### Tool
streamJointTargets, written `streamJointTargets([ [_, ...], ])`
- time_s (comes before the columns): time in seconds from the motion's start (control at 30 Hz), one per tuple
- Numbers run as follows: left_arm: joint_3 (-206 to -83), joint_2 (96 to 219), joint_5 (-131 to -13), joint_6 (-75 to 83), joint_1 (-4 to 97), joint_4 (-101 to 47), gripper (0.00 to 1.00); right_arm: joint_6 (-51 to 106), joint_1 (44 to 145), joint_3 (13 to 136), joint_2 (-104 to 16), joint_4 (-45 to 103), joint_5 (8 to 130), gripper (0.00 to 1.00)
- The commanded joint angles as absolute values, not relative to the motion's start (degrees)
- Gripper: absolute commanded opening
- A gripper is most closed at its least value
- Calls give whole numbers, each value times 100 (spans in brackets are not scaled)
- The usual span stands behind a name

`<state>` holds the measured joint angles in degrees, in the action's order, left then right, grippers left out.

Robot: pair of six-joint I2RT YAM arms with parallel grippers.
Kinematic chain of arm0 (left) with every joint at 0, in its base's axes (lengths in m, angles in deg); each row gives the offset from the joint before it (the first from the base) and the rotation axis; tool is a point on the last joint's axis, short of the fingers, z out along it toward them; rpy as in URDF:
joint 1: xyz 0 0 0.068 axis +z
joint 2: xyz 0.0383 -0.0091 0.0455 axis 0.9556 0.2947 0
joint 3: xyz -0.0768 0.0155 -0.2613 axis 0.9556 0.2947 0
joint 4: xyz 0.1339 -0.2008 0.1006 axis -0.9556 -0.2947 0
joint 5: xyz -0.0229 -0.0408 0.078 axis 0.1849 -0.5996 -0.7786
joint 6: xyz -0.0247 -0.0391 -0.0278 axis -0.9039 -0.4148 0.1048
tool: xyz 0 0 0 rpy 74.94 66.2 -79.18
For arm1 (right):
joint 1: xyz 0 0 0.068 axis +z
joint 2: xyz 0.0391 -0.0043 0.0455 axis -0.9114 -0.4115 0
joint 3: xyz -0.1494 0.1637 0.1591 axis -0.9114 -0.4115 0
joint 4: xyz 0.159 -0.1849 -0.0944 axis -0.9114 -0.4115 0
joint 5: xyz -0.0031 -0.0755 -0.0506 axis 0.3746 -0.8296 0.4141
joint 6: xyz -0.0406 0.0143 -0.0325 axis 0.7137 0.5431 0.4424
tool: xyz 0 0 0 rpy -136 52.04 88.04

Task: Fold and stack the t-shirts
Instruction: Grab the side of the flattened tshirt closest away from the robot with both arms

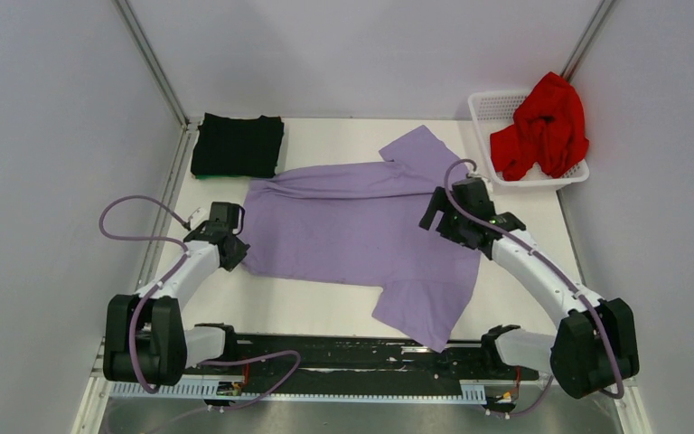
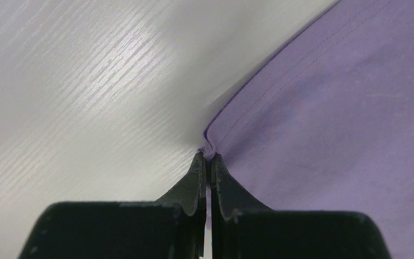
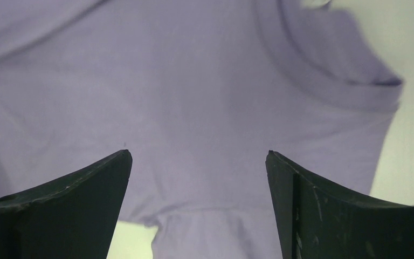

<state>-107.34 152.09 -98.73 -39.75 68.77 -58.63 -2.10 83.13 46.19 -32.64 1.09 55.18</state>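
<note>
Top external view: a white table (image 1: 325, 303) with a faint wood grain, closed in by plain pale grey walls (image 1: 45, 108) on three sides; metal posts (image 1: 149, 59) rise at the back corners.
Near edge: a black rail (image 1: 352, 348) runs between the two arm bases, and purple cables (image 1: 131, 212) loop along each arm.
Purple shirt (image 1: 352, 226): spread across the middle of the table, hem to the left and collar to the right. One sleeve points to the back, the other to the near edge, and a long crease runs along its far side.
Black shirt (image 1: 238, 146): folded into a neat rectangle at the back left corner of the table, just beside the purple shirt's far left corner.
Red shirt (image 1: 542, 127): bunched up in the basket, heaped above its rim.
Basket (image 1: 486, 104): white plastic lattice, at the back right corner of the table.
Left gripper (image 1: 238, 251): low at the purple shirt's left edge. The left wrist view shows its jaws pressed together on the stitched hem, with the cloth puckered at the tips.
Right gripper (image 1: 436, 215): over the right part of the purple shirt, near the collar. The right wrist view shows its jaws wide apart with cloth below them and nothing clamped.
Surface up close: in the left wrist view the bare tabletop shows fine streaks and a soft glare.
</note>
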Motion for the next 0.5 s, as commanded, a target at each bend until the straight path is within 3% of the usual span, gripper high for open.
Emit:
streamJointTargets([
  [0.0,-10578,14844,-9977,-3886,6882,-5909,0,-617,9404,4702,-3106,-1506,5474,89],
  [0.27,-10567,14761,-9978,-3764,6882,-5982,0,-1625,11202,4033,-2871,-2973,6424,76],
  [0.47,-10589,14835,-9897,-3756,6875,-5978,0,-2042,11936,3672,-2573,-2767,6808,62],
])
